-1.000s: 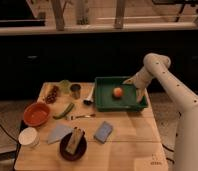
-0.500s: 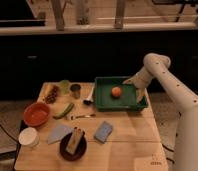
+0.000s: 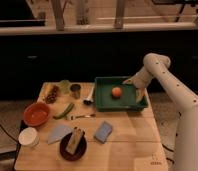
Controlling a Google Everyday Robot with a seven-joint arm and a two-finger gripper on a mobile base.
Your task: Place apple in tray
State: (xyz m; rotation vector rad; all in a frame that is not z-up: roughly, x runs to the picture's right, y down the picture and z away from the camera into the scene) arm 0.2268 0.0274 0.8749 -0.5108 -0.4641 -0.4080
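Note:
The apple [image 3: 116, 91] is a small orange-red fruit lying inside the green tray [image 3: 103, 103], near its middle. The tray stands at the back right of the wooden table. My gripper [image 3: 137, 89] hangs over the right end of the tray, to the right of the apple and apart from it. The white arm reaches it from the right.
A metal cup [image 3: 75, 90], a green cup [image 3: 65, 86] and grapes [image 3: 53, 93] stand left of the tray. An orange-red bowl [image 3: 37, 114], a white cup [image 3: 28, 136], a dark plate [image 3: 73, 146] and a blue sponge [image 3: 103, 131] lie nearer the front.
The apple has shifted slightly within the tray and lies free of the gripper. The gripper has not moved.

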